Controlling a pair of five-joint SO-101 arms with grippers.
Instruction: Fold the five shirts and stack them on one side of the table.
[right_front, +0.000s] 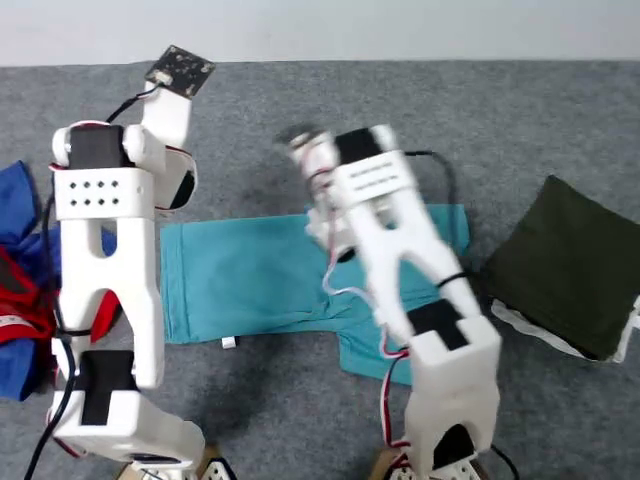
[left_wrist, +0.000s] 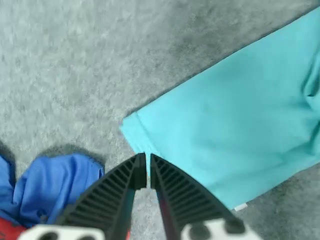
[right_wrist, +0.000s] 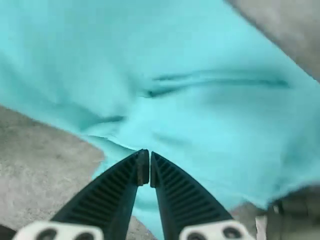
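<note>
Grey table, l. to r.: a crumpled blue shirt and red shirt bunch right beside the left gripper, whose fingers are pressed together w/ nothing between them. Just ahead of its tips lies a corner of the teal shirt, spread across the table's ctr. The right gripper hangs over the same shirt's creased cloth, tips together above a fold, no fabric seen pinched. Well apart from both grippers, far right, a folded dark green shirt rests on white cloth.
</note>
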